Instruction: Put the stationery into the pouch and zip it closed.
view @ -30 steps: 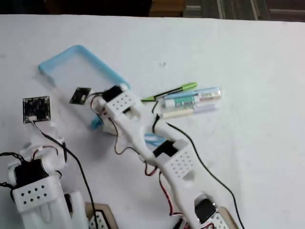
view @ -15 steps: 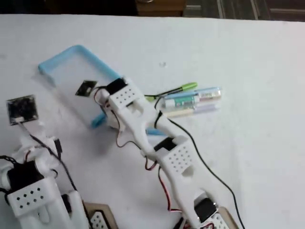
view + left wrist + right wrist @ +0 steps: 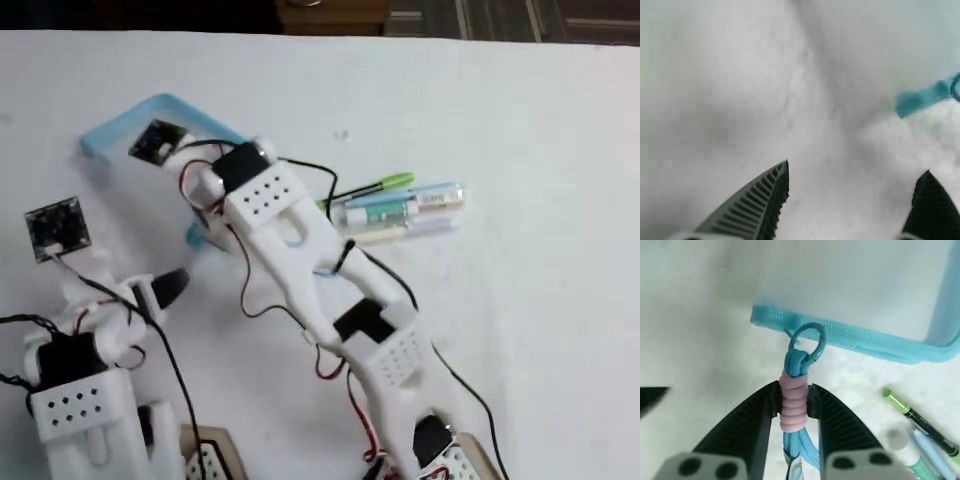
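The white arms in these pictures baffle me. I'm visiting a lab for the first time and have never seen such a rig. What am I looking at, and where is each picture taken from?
They are two small robot arms side by side at a white table, each ending in a two-fingered gripper. One picture looks down from a fixed camera above. The other two come from cameras on the arms' wrists, looking past the fingers. On the table lie a clear pouch with a blue edge and, beside it, a green pen and a few stick-shaped items. The right gripper is closed on the pouch's pink-wrapped zip pull. The left gripper is open and holds nothing.
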Robot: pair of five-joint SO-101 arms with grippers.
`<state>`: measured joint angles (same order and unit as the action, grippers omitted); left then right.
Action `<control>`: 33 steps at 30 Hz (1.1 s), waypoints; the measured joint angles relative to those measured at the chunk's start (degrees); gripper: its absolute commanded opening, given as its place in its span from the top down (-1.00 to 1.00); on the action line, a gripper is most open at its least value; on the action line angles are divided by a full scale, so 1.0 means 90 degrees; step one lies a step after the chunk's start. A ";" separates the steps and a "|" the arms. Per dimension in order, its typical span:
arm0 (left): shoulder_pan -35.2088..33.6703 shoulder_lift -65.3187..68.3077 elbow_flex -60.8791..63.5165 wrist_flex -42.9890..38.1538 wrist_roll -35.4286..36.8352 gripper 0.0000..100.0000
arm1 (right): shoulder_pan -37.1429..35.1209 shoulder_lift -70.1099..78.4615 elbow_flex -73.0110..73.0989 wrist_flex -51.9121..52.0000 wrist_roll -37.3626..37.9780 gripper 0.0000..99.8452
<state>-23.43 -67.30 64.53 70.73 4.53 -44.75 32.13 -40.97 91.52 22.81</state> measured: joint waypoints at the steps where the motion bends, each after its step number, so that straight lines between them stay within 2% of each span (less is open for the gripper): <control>1: 0.0088 0.0000 0.0000 -0.0068 0.0000 0.27 | -0.0039 -0.0088 -0.0020 0.0000 -0.0010 0.96; 7: 0.0254 0.0000 0.0000 -0.0625 0.0186 0.36 | -0.0166 -0.0567 -0.0176 0.0010 -0.0010 0.97; 16: -0.0332 0.0000 0.0000 -0.1172 0.0742 0.41 | -0.0156 -0.0772 -0.0274 0.0010 -0.0010 0.97; 23: 0.0420 0.0000 0.0000 -0.1338 0.0752 0.41 | -0.0156 -0.0772 -0.0274 0.0010 -0.0010 0.97; 33: 0.0557 0.0000 0.0000 -0.1729 0.0772 0.41 | -0.0156 -0.0772 -0.0274 0.0010 -0.0010 0.97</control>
<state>-18.42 -67.30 64.53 55.16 11.47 -46.15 25.19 -43.43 91.60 22.73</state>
